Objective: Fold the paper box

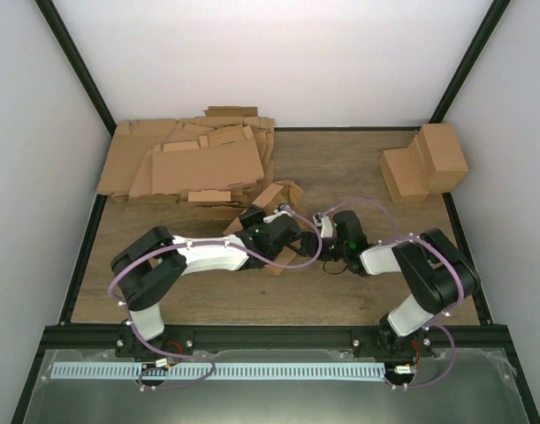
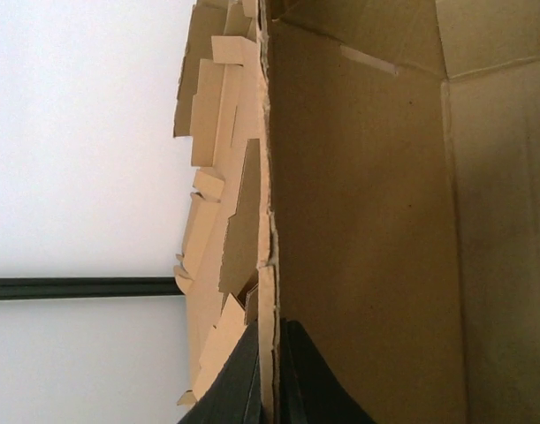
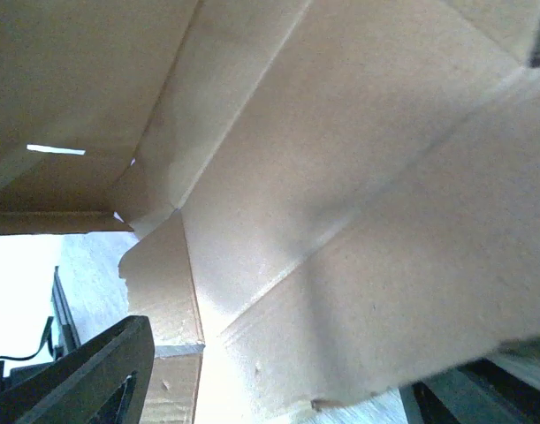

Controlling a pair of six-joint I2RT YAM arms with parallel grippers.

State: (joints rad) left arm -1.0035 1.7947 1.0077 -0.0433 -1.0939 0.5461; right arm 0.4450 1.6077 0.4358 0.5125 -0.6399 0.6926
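Cardboard is filling both wrist views. The paper box (image 1: pixel 281 196) is sitting half-folded on the table (image 1: pixel 340 168), just in front of the heap of flat sheets (image 1: pixel 190 159) and well apart from the neat cuboids (image 1: pixel 426 163) off to the heap's right. The left gripper (image 2: pixel 271 340) is pinching a raw edge of the box's wall, jaws closed on it. The right gripper (image 3: pixel 278 389) is standing with its jaws wide apart against the box's creased panels, clamping nothing.
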